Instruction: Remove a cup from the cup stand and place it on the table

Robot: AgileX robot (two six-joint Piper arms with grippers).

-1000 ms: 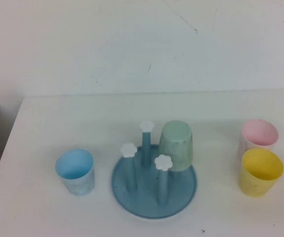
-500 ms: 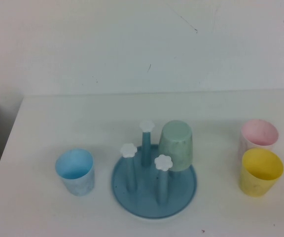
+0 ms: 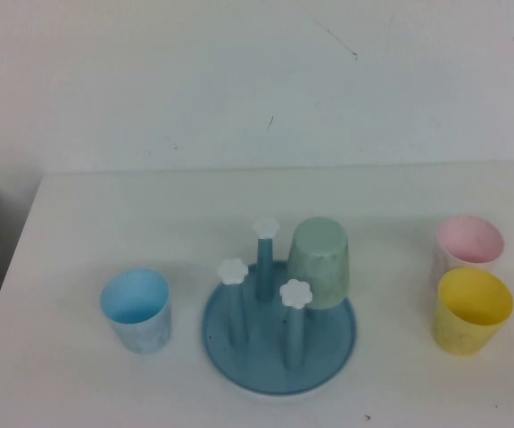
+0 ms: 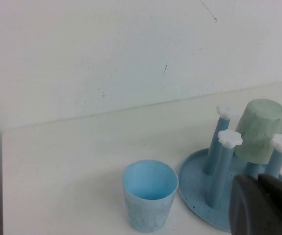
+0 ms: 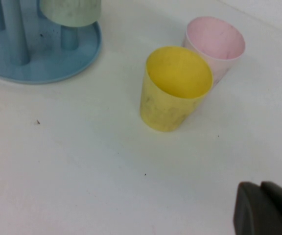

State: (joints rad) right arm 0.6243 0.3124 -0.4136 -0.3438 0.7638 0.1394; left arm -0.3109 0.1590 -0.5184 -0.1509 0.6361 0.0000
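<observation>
The light blue cup [image 3: 136, 309] stands upright on the white table [image 3: 105, 223], left of the cup stand [image 3: 279, 334]; it also shows in the left wrist view [image 4: 150, 195]. The stand [image 4: 199, 196] is a round blue tray with white-capped pegs. A pale green cup [image 3: 319, 263] hangs upside down on one peg. Neither gripper appears in the high view. My left gripper [image 4: 261, 183] is shut and empty, well back from the blue cup and the stand. My right gripper [image 5: 262, 188] is shut and empty, near the table's front, away from the cups.
A yellow cup [image 3: 471, 310] and a pink cup [image 3: 468, 245] stand upright at the right, close together; both show in the right wrist view, yellow [image 5: 174, 88] and pink [image 5: 214, 45]. The table's left edge [image 3: 12, 267] drops off beside the blue cup.
</observation>
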